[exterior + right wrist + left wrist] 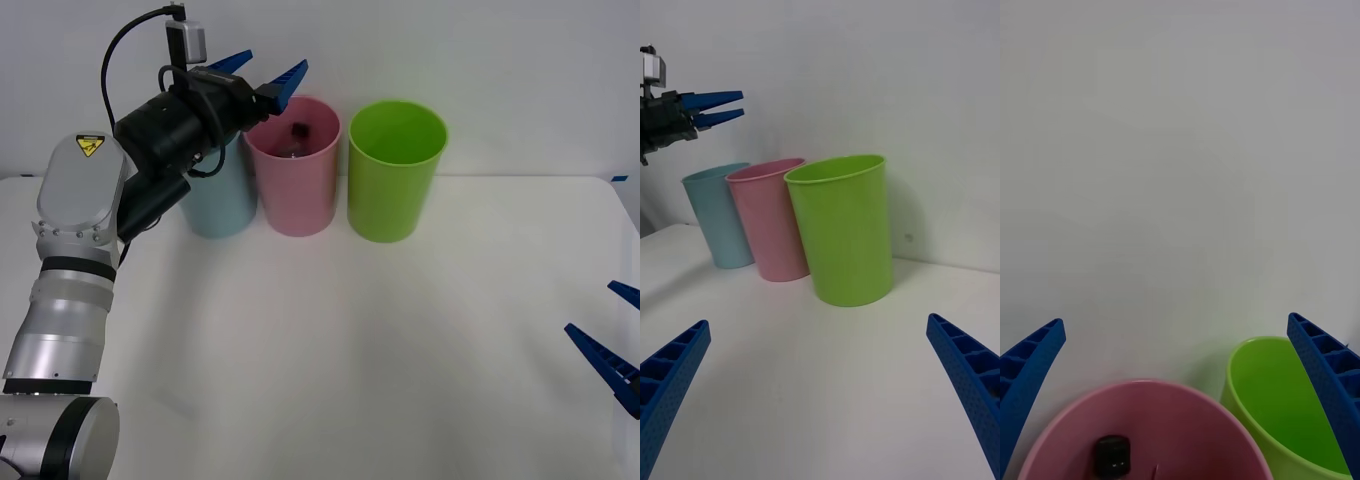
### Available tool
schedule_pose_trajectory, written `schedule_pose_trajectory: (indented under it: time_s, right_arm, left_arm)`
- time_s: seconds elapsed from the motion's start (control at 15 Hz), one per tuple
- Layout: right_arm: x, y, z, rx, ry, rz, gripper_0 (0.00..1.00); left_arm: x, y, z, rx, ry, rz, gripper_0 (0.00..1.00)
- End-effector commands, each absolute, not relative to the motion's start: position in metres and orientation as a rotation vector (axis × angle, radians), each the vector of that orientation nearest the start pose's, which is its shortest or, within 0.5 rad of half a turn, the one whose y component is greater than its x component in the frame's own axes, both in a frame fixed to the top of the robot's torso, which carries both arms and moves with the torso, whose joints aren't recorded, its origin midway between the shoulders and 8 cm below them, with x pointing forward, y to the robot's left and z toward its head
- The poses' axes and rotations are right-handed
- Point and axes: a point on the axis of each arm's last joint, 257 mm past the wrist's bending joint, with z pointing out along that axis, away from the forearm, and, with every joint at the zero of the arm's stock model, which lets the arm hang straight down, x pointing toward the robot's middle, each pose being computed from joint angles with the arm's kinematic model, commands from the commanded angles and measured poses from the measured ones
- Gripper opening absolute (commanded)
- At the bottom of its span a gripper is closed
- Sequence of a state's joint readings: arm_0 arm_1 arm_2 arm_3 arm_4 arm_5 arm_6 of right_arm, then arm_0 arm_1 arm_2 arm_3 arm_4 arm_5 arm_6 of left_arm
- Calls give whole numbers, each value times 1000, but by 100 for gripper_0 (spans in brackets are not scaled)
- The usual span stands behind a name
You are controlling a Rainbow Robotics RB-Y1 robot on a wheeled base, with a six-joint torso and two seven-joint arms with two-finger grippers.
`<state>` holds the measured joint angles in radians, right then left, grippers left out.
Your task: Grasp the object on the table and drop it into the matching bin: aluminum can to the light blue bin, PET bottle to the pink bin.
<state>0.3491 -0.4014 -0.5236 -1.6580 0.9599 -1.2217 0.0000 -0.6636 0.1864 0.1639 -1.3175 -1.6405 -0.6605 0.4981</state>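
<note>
A: Left gripper (262,77), upper left of frame?
B: Spread, empty, above the pink bin (300,190), placed there for the drop.
A: PET bottle (296,135)?
B: Inside that bin, black cap uppermost; long axis looks roughly upright, body mostly hidden.
A: Right gripper (622,340)?
B: Parked lower right, released, over the tabletop (350,340).

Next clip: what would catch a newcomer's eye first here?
Three tall bins stand in a row at the back of the table: light blue bin, pink bin, green bin. The left gripper hangs open above the pink bin, where the bottle already lies inside. The right gripper waits open at the table's right edge.
</note>
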Motion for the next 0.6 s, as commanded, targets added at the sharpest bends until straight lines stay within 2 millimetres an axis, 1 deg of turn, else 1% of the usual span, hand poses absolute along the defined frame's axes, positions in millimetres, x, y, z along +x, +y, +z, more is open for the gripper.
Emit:
schedule_pose_trajectory:
  time_s: [0.07,0.33,0.6]
  right_arm:
    - [342,-330,-169,-465,1441,567,100]
    - [342,-330,-169,-465,1441,567,100]
    - [342,-330,-169,-465,1441,567,100]
  left_arm:
    - [630,95,-4,412,1347,-674,100]
    - [611,109,-11,433,1340,-699,100]
    - [586,130,-20,435,1330,-716,100]
